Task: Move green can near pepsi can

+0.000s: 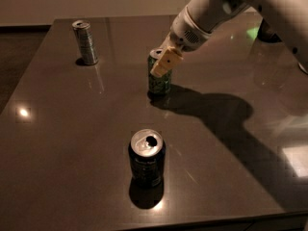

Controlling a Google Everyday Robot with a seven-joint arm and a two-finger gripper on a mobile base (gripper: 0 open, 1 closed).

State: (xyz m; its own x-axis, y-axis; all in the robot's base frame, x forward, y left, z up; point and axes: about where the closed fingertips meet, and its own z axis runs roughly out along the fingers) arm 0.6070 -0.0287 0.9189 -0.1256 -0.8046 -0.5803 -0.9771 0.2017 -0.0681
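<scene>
The green can [159, 82] stands upright on the dark table [72, 129], a little behind its centre. My gripper [162, 65] reaches in from the upper right and sits at the can's upper part, with its tan tip in front of the can's top right side. The pepsi can [147, 160], dark blue with an opened silver top, stands upright nearer the front edge, well apart from the green can.
A slim silver-grey can [85, 43] stands at the table's back left. My white arm [226, 8] crosses the upper right and casts a broad shadow on the table right of the green can. The table's front edge runs along the bottom.
</scene>
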